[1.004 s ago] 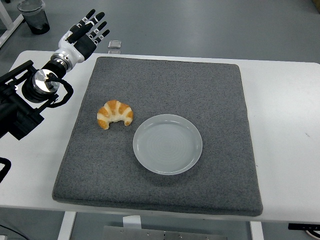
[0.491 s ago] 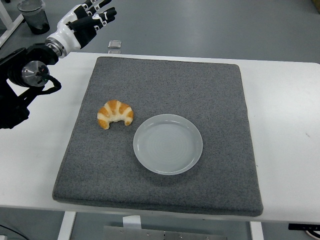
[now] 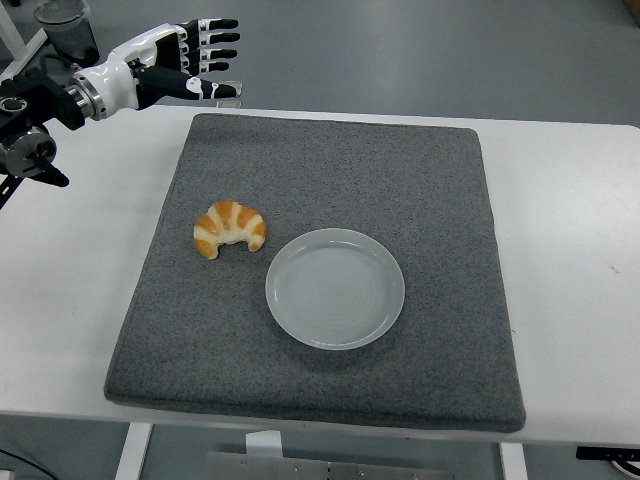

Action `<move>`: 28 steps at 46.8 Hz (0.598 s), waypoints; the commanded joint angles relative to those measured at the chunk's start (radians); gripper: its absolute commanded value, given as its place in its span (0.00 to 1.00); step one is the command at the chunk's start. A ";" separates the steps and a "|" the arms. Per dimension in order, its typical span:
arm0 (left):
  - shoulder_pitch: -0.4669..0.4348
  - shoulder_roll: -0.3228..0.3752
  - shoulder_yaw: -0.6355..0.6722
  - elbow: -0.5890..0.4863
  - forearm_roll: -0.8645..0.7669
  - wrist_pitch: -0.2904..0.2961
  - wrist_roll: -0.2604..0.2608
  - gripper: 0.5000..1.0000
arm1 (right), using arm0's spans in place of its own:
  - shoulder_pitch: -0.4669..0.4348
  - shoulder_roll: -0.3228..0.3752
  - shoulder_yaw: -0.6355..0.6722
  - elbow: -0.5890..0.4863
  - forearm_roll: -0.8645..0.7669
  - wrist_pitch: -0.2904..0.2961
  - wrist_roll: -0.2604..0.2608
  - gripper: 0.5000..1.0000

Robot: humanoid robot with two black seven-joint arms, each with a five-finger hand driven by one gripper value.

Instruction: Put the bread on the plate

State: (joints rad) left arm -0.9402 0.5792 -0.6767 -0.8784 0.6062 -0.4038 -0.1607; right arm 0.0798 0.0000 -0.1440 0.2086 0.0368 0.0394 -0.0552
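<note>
White table on a grey floor, most of its top covered by a grey felt mat. Bread, a croissant, lies on the mat toward its left edge, just beside the empty plate at mat centre; the two are apart, so the carry should be short. Left hand hovers over the table's far-left corner, fingers spread, holding nothing, well apart from the bread, which sits nearer the table's near edge. Right arm not visible.

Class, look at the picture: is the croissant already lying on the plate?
No. The croissant lies on the grey mat just left of the empty plate, apart from its rim.
</note>
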 commanded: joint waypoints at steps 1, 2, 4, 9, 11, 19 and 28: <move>0.011 0.024 0.000 -0.043 0.027 0.000 0.000 0.98 | 0.000 0.000 0.001 0.000 0.000 -0.001 0.000 0.86; 0.018 0.028 0.000 -0.057 0.033 0.000 0.000 0.98 | 0.000 0.000 0.001 0.000 0.000 0.001 0.000 0.86; 0.029 0.039 0.000 -0.088 0.056 0.000 0.000 0.98 | 0.000 0.000 0.001 0.000 0.000 0.001 0.000 0.86; 0.055 0.053 -0.003 -0.145 0.162 0.010 -0.003 0.98 | 0.000 0.000 0.000 0.000 0.000 0.001 0.000 0.86; 0.066 0.053 -0.003 -0.158 0.204 0.014 -0.014 0.98 | 0.000 0.000 0.000 0.000 0.000 0.001 0.000 0.86; 0.098 0.062 -0.001 -0.211 0.309 0.043 -0.039 0.98 | 0.000 0.000 0.001 0.000 0.000 0.001 0.000 0.86; 0.135 0.085 -0.001 -0.280 0.472 0.077 -0.068 0.98 | 0.000 0.000 0.001 0.000 0.000 -0.001 0.000 0.86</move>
State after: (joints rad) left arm -0.8210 0.6607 -0.6769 -1.1374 1.0210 -0.3356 -0.2175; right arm 0.0797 0.0000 -0.1430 0.2086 0.0368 0.0396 -0.0551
